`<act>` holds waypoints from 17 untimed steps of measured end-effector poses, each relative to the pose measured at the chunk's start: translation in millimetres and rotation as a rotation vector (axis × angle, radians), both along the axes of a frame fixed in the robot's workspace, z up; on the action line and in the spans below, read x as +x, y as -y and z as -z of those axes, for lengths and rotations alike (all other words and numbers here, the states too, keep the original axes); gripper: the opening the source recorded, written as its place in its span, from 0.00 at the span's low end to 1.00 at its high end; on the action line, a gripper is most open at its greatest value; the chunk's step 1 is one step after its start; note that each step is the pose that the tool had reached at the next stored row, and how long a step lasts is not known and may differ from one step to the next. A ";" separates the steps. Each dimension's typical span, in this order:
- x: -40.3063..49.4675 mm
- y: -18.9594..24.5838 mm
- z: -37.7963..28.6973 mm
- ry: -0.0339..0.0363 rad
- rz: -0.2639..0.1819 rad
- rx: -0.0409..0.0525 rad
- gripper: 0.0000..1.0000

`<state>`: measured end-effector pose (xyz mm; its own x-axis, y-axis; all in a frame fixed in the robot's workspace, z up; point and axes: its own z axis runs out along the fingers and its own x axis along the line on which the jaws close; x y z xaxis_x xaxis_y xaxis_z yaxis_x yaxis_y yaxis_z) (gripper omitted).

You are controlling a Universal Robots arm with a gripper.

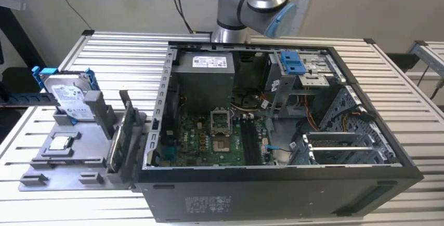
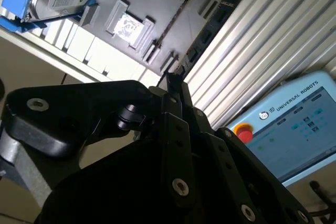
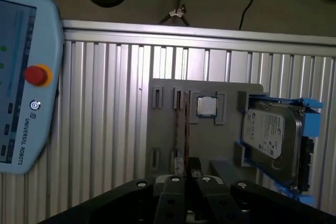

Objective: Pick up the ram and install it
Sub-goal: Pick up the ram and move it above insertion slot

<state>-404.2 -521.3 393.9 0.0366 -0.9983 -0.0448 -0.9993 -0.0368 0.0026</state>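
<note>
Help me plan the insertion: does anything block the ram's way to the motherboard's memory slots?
Nothing visible does. In the second wrist view the gripper holds the ram; in the exterior view the memory slots lie uncovered in the open computer case.

An open computer case [image 1: 277, 189] sits beside a grey tray [image 1: 87, 156].

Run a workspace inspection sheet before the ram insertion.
Surface: slatted aluminium table, holding a grey parts tray and an open black computer case.
Job's things: dark narrow ram stick stands on edge in the tray; green motherboard lies in the case.
Clutter: silver hard drive in blue bracket and square silver processor chip, both on the tray.
Gripper: black gripper shut, holding another ram stick, above the tray.
Cables: coloured wire bundle inside the case.
Surroundings: light-blue teach pendant with red button, in both wrist views.
</note>
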 end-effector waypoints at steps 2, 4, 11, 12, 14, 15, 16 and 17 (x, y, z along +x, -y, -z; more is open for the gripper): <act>0.0 0.0 -0.4 -0.0002 0.000 -0.0001 0.14; 0.0 0.0 -0.7 -0.0002 0.000 -0.0002 0.14; 1.7 0.0 -1.2 -0.0003 0.000 -0.0002 0.14; 2.4 0.0 -1.1 -0.0002 0.000 -0.0002 0.14; 5.1 0.0 -1.1 -0.0004 0.000 -0.0002 0.14; 6.5 0.0 -1.1 -0.0004 0.000 -0.0002 0.14; 8.0 0.0 -1.1 -0.0005 0.000 -0.0002 0.14; 9.9 0.0 -1.2 -0.0007 0.000 -0.0003 0.14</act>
<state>-394.3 -521.3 395.1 0.0366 -0.9983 -0.0445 -0.9993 -0.0368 0.0032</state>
